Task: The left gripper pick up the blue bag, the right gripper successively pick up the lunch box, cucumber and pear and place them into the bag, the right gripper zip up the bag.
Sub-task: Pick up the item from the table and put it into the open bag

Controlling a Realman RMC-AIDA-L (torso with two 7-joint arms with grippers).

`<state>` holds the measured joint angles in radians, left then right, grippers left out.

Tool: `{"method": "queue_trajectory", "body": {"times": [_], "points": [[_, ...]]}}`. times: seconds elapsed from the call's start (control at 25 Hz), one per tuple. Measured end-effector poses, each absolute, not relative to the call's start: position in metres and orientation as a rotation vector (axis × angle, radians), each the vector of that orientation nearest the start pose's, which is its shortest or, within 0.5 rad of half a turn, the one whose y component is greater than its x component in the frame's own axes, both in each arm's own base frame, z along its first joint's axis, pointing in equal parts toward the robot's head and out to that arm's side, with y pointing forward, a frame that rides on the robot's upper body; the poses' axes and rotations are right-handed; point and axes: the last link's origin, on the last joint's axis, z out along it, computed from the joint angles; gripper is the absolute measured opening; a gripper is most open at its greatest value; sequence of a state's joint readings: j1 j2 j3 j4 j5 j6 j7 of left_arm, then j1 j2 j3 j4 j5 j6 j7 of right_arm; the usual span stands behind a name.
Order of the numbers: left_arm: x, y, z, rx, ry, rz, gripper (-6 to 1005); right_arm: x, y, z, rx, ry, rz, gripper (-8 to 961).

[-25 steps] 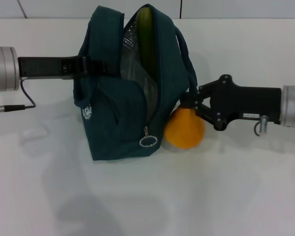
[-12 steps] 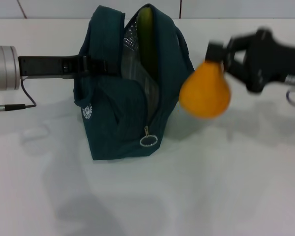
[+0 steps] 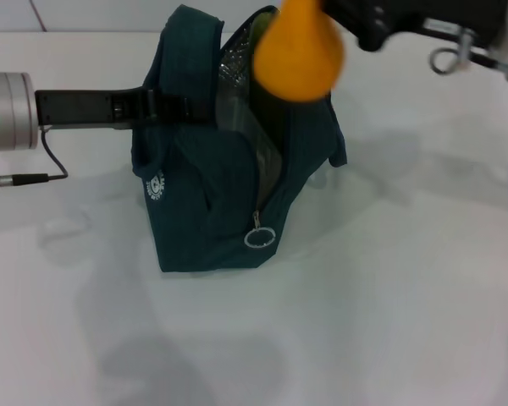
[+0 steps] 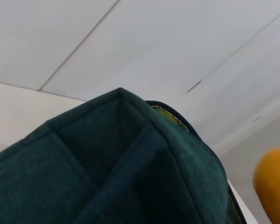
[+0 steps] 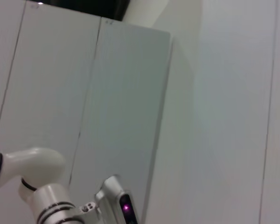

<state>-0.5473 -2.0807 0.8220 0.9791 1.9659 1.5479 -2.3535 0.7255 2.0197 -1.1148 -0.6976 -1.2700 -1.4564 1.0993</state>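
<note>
Right gripper: at the top edge of the head view, pinching the pear by its narrow upper end, raised above the bag.
Pear: yellow-orange, hanging in the air over the open mouth of the blue bag, near its right wall; also seen at the edge of the left wrist view, just beside the bag's rim.
Left gripper: reaching in level from the left, clamped on the upper left wall of the blue bag.
Blue bag: upright on the counter, unzipped, silver lining showing, ring pull hanging low on the front, white round logo on the left face.
Cucumber: green tip poking from the bag's opening, partly behind the pear.
Counter: pale, carrying the bag.
</note>
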Motion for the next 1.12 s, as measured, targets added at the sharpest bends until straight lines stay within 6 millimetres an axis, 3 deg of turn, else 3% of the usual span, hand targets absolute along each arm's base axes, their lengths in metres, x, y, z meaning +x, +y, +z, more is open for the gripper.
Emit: {"method": "queue_trajectory", "body": {"times": [0.2, 0.52, 0.84, 1.12], "points": [[-0.212, 0.360, 0.036, -2.495, -1.505, -0.748, 43, 0.097, 0.409, 0.009, -2.543, -0.183, 1.081, 36], [-0.212, 0.360, 0.035, -2.492, -1.506, -0.749, 43, 0.099, 0.417, -0.020, -2.581, -0.150, 1.001, 36], [-0.211, 0.360, 0.035, -2.492, -1.506, -0.750, 43, 0.101, 0.425, -0.022, -2.536, -0.124, 0.955, 36], [-0.211, 0.361, 0.035, -2.491, -1.503, -0.750, 43, 0.090, 0.430, -0.030, -2.524, -0.176, 0.922, 37]]}}
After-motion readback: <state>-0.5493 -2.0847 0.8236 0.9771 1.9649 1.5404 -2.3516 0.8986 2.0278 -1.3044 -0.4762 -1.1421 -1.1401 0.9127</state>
